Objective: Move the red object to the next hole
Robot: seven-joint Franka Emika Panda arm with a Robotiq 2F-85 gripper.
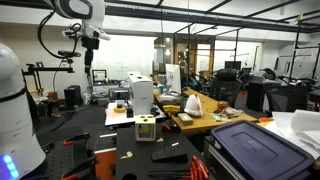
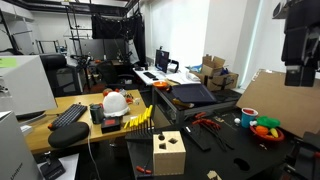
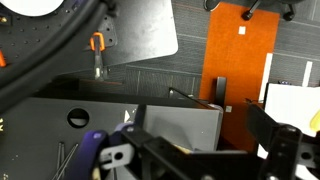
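Note:
A small wooden box with holes stands on the black table, seen in both exterior views. The red object is out of view: I cannot make it out on or near the box. My gripper hangs high above the table, well away from the box and far to its side. In the wrist view the gripper stands open with nothing between its dark fingers. Below them lie the end of the black table and an orange panel.
A bowl of red, orange and green pieces sits on the black table near red-handled tools. A white hard hat and a keyboard lie on a wooden desk. A blue-lidded tote stands close by.

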